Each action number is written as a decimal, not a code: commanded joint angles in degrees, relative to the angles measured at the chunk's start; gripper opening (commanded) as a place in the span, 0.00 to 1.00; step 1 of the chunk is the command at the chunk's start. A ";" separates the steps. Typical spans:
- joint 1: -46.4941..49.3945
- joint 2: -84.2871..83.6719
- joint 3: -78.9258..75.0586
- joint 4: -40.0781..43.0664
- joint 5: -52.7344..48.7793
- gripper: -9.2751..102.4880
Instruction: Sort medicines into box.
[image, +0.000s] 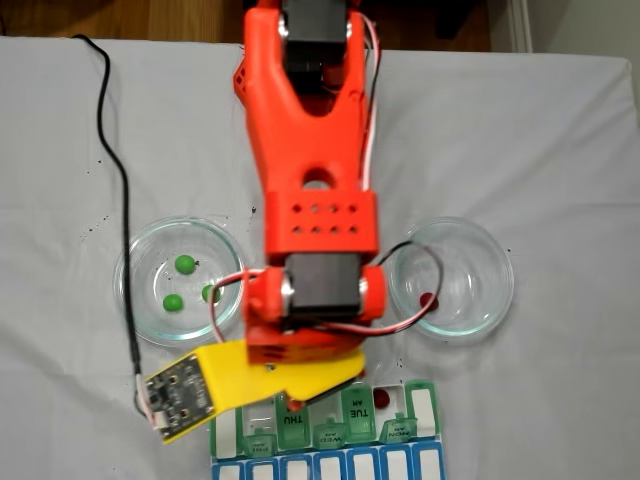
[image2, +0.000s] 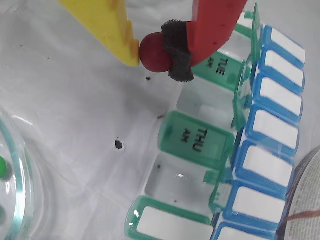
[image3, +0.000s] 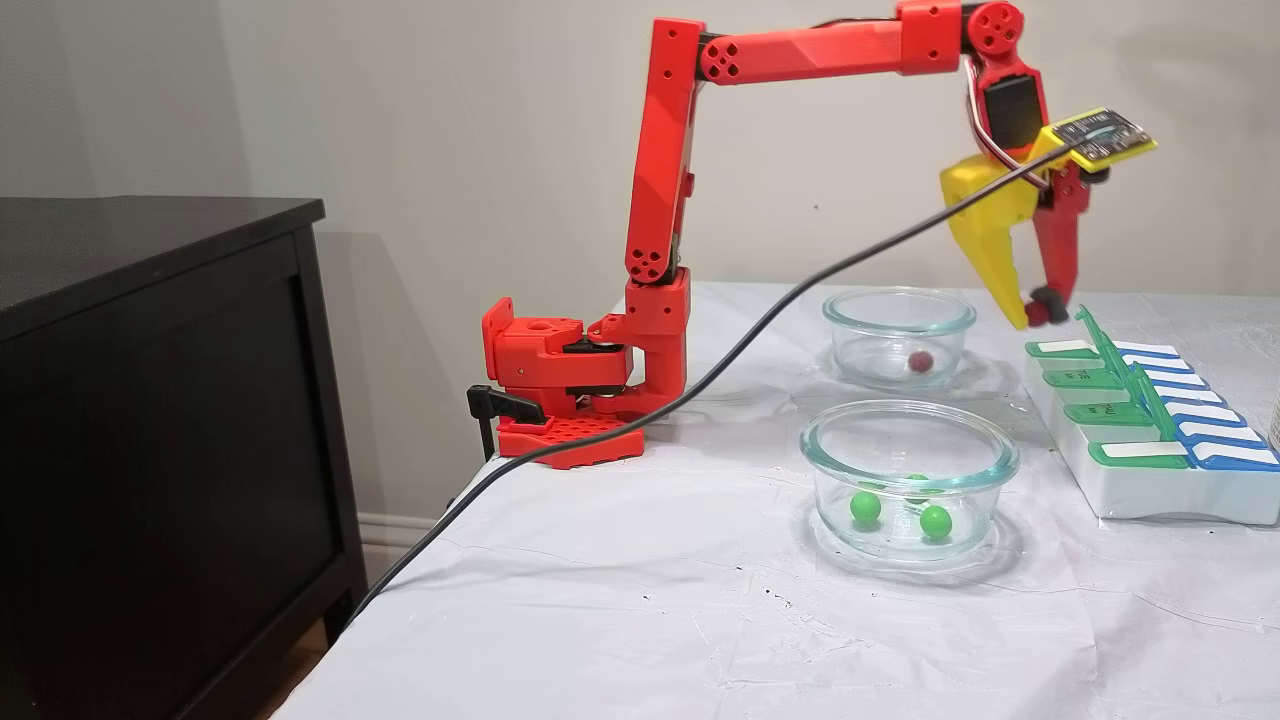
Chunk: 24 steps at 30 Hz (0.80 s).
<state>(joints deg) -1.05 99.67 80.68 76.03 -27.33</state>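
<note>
In a fixed view, the left dish (image: 180, 281) held three green pills (image: 184, 264) and sat just left of the arm, so there was little room for a swing that way. The cable (image: 118, 200) trailed down over that dish's left edge, to the camera board on the gripper.

The jaws (image2: 156, 52) were nearly closed, pinching a red pill (image2: 154, 52) between the yellow finger and the red finger's dark pad (image2: 176, 50). In the wrist view the pill hung above bare cloth, just short of the box (image2: 260, 150), beside the lid marked TUE (image2: 220, 67). The step, as I judged it, was carrying this pill over an open compartment and dropping it. Done well, that meant moving on towards the box until the pill sat squarely over a white well, not a lid, then lowering before opening, since a round pill dropped from height would likely bounce out or roll off.

The raised green lids (image3: 1100, 345) stood up along the box's middle, an edge to clear from above, not sideways.

On the right in that fixed view, the other dish (image: 452, 277) held one red pill (image: 428, 299), near the wrist, with open cloth beyond.
</note>
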 joint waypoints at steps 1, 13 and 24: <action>-0.26 1.41 -3.87 -3.16 -1.14 0.08; -1.67 0.62 -2.99 -2.81 -4.31 0.08; -3.60 -1.14 -2.20 -4.39 -7.12 0.08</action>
<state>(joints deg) -2.99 97.21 80.68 71.98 -33.13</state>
